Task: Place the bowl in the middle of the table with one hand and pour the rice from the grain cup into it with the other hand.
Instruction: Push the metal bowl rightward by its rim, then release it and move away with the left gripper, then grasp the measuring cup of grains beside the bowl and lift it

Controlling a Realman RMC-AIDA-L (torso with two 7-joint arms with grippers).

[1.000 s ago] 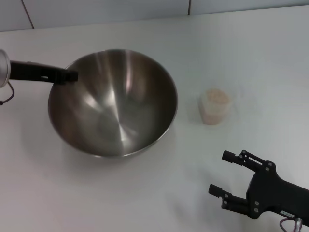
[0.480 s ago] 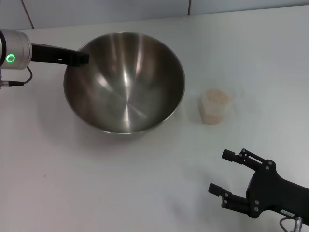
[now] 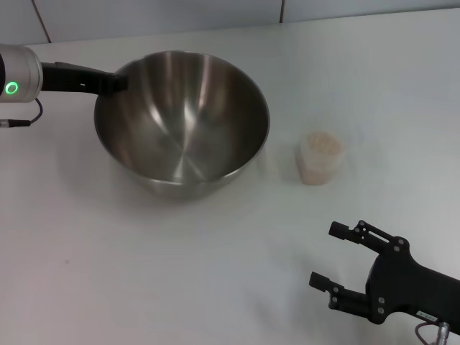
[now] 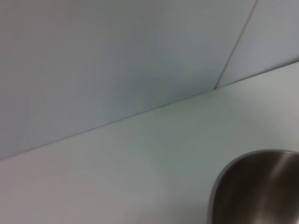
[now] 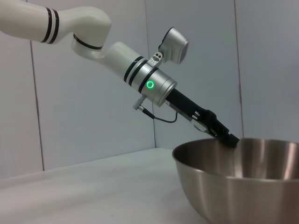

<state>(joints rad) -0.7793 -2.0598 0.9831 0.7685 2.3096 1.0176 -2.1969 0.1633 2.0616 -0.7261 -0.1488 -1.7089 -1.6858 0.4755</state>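
The steel bowl (image 3: 181, 122) is over the white table (image 3: 144, 273), left of centre. My left gripper (image 3: 115, 83) is shut on its far left rim; I cannot tell whether the bowl rests on the table. The right wrist view shows the bowl (image 5: 243, 186) with the left gripper (image 5: 228, 138) clamped on its rim. A part of the bowl's rim (image 4: 252, 186) shows in the left wrist view. The clear grain cup (image 3: 318, 159) stands upright to the bowl's right with rice (image 3: 323, 143) in it. My right gripper (image 3: 324, 254) is open and empty near the front edge, apart from the cup.
A grey wall (image 3: 158, 14) runs along the table's far edge. Bare tabletop lies between the bowl and the cup and in front of the bowl.
My left gripper carried the bowl away from me and to the right, then shifted it slightly back to the left. The cup and the right gripper have not moved.
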